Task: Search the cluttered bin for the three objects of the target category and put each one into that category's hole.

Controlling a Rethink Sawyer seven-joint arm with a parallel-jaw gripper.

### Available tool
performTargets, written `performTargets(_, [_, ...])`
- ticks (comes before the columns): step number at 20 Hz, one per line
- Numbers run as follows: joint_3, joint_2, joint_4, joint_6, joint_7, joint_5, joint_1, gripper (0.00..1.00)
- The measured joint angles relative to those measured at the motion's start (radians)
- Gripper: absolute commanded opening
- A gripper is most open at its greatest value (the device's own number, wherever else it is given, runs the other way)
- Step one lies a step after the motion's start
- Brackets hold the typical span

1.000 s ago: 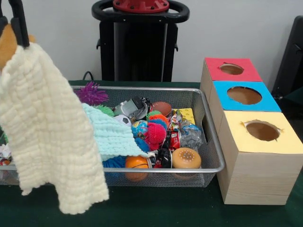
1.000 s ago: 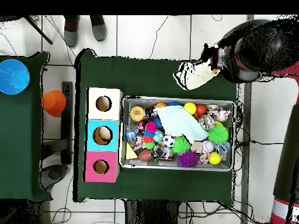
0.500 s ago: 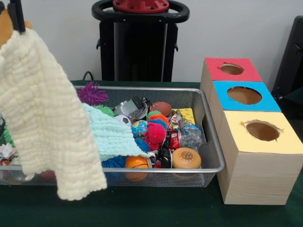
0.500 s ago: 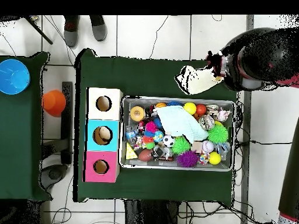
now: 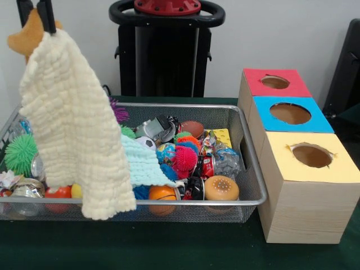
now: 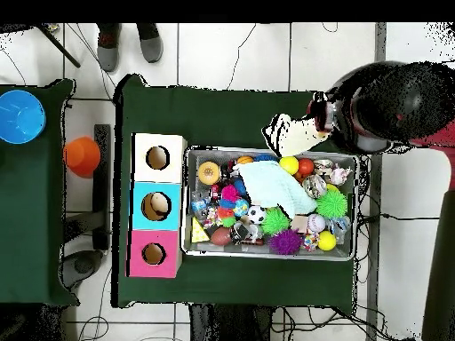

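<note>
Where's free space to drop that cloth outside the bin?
Bare green tablecloth between the wire-mesh bin and the table edge, also the strip in front of bin and wooden three-hole box. Bin itself is packed. The gripper holds the cream waffle cloth.

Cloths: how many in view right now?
2. A cream cloth hangs from the gripper in front of the bin's end; a pale blue cloth lies on the toys inside. More could be buried.

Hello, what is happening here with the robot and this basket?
The gripper holds a cream cloth up in the air; it hangs down in front of one end of the wire bin. The bin is full of toys, with a light blue cloth lying among them. Three boxes with holes stand beside it.
</note>
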Motion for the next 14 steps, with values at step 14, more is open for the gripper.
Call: performTargets(14, [-0.051,-0.055,0.135,-0.096,0.0,0.059,0.014,0.0])
